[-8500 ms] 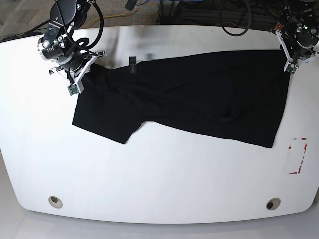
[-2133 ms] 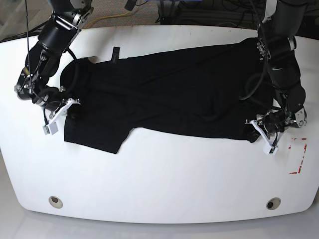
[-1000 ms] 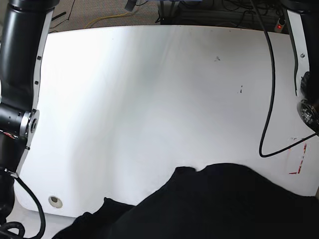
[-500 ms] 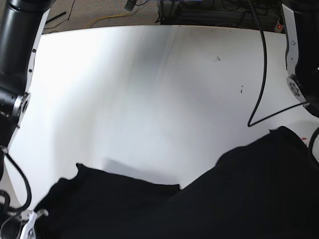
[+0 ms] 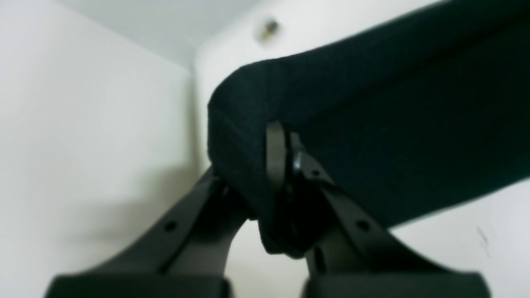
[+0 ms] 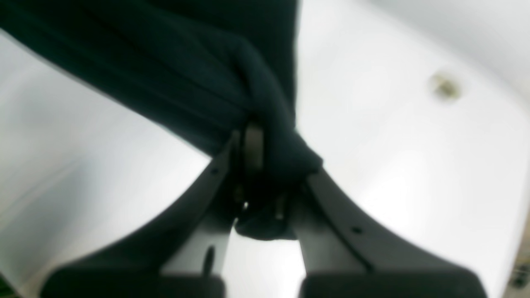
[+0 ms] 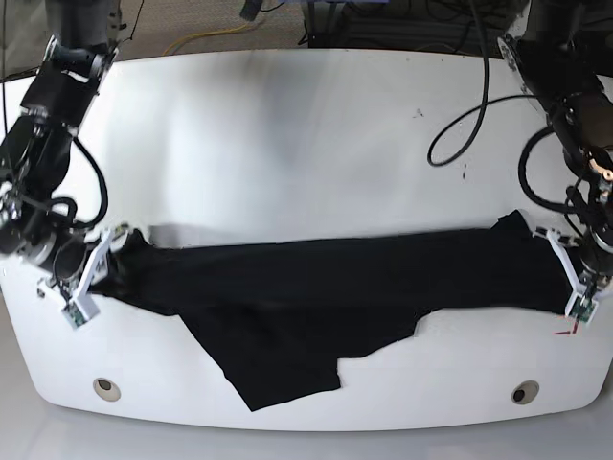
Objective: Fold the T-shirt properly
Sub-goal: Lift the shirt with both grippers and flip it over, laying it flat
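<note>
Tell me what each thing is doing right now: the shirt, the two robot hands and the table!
T-shirt: stretched in a long band between both grippers, a loose part drooping toward the table's near edge.
left gripper: shut on one end of the T-shirt.
right gripper: shut on the bunched other end.
table: white, with the T-shirt across its near half.

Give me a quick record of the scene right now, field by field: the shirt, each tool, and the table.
garment: plain black soft-fabric T-shirt, stretched in a band across the table, one part trailing toward the near edge
left tool: shut on the shirt's edge
right tool: shut on bunched shirt fabric
surface: white table, round hole near each front corner
red-outlined marking: mostly hidden
</note>
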You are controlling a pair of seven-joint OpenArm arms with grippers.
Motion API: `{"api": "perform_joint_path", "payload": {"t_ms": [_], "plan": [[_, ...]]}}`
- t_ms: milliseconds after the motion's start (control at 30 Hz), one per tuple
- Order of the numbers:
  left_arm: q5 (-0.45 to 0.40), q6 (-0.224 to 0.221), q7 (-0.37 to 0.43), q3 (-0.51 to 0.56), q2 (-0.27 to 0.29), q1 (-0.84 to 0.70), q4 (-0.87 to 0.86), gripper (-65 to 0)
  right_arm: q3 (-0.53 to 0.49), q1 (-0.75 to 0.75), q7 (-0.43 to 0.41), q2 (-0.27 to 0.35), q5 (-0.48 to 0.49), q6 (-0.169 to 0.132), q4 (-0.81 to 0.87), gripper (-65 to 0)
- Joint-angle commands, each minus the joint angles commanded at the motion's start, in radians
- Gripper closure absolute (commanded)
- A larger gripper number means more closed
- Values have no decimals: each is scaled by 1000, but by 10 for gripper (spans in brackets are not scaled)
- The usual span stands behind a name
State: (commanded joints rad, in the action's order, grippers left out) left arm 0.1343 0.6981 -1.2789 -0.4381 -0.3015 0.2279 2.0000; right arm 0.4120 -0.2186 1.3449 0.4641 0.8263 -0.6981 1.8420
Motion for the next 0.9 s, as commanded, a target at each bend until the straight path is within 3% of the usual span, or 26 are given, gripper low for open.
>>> {"api": "perform_joint_path", "payload": {"t_ms": [333,500,600,900], "plan": [[2,0,6,-75,17,-338,-2,0,120,353,0,-135,0,0,110,0],[3,0,143,-147,41,-460,-5,0,167,457,-2,-181,-8,0,109,0],[3,0,204,-166,52,-476,-5,0,183,470,-2,-189,-8,0,109,0],[-6,0,206,-161,101,-307,-5,0,181,324,-2,-181,-11,0,95,0]]}}
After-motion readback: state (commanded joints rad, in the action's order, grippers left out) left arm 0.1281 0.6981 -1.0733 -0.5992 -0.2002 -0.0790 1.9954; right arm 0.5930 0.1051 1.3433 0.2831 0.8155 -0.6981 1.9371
